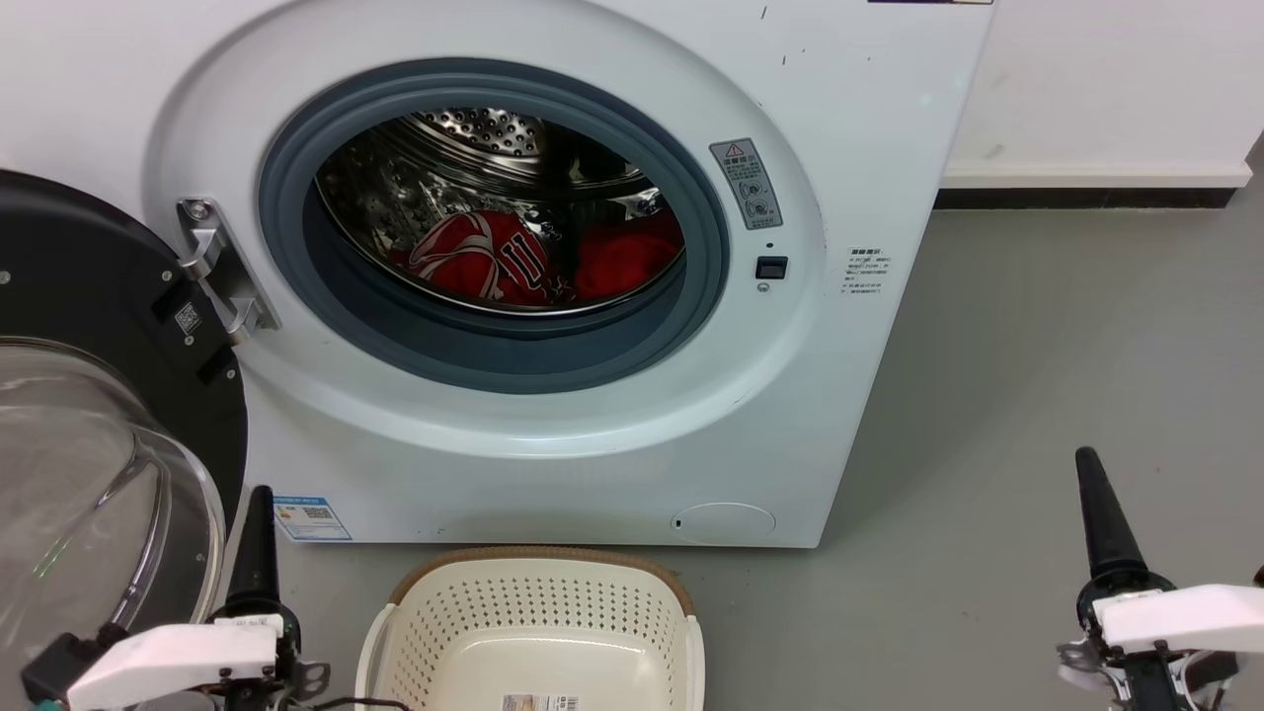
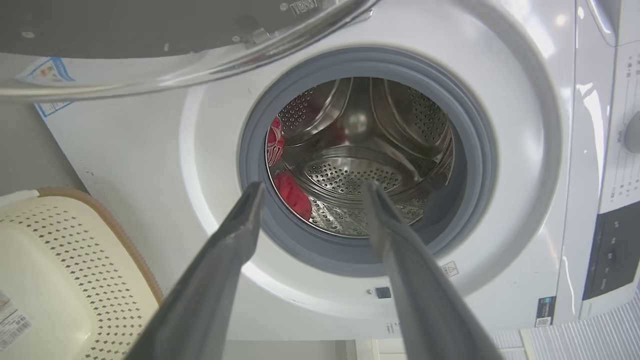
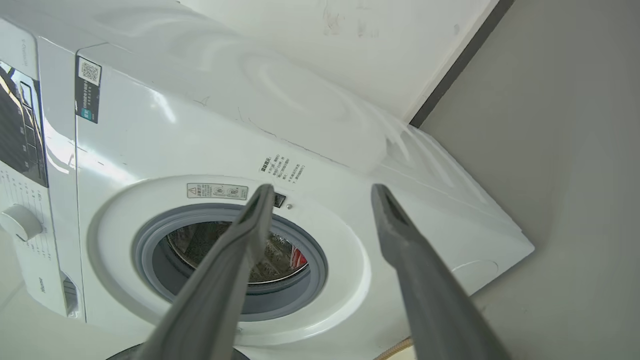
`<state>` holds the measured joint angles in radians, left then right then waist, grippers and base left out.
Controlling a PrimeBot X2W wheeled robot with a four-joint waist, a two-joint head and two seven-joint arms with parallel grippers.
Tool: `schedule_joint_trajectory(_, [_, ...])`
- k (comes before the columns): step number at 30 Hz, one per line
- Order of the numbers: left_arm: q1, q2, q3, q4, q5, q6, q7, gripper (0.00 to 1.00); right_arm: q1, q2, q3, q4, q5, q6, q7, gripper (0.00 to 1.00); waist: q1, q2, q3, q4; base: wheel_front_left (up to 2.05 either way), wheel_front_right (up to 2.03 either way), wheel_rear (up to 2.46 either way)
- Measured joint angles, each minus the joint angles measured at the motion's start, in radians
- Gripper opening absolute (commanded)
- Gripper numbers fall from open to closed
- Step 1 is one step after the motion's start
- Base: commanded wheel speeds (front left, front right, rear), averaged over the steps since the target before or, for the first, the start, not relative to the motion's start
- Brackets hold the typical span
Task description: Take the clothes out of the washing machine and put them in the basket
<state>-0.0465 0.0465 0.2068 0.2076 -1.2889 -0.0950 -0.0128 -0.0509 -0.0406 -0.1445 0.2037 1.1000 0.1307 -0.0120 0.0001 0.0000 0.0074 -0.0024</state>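
Note:
The white washing machine (image 1: 553,434) stands with its porthole open. Inside the steel drum lie the clothes: a red jersey (image 1: 484,259) with white-striped trim on the left and a plain red cloth (image 1: 627,259) to its right. The cream basket (image 1: 538,555) sits on the floor just in front of the machine. My left gripper (image 1: 261,499) hangs low beside the basket's left side, open and holding nothing. In the left wrist view, the left gripper (image 2: 315,187) points at the drum, where the jersey (image 2: 275,142) and the cloth (image 2: 292,195) show. My right gripper (image 1: 1088,459) is open over the floor, well to the right.
The black-framed glass door (image 1: 109,395) is swung wide to the left, close above my left gripper. Grey floor (image 1: 1037,375) stretches to the right of the machine. A white wall with a dark skirting (image 1: 1086,196) runs behind. The right wrist view looks at the machine's front (image 3: 200,150).

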Motion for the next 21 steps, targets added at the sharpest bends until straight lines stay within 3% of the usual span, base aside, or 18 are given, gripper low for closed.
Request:
schedule_joint_trajectory(12, [0.004,0.000,-0.015,-0.170,0.227,0.114,-0.043,1.00,0.000,-0.001,0.036,-0.157,-0.373,0.000,-0.043,1.00,0.0000,0.0000,0.006,0.002,0.00,0.00,0.00])
schedule_joint_trajectory(16, [0.021,0.000,-0.032,-0.207,0.280,0.121,-0.055,1.00,0.000,-0.001,0.045,-0.206,-0.471,0.000,-0.057,1.00,0.0000,0.0000,0.007,0.001,0.00,0.00,0.00])
schedule_joint_trajectory(21, [0.026,0.001,-0.044,-0.249,0.364,0.097,-0.071,1.00,0.000,-0.001,0.060,-0.243,-0.569,0.000,-0.072,1.00,0.0000,0.0001,0.010,0.001,0.00,0.00,0.00])
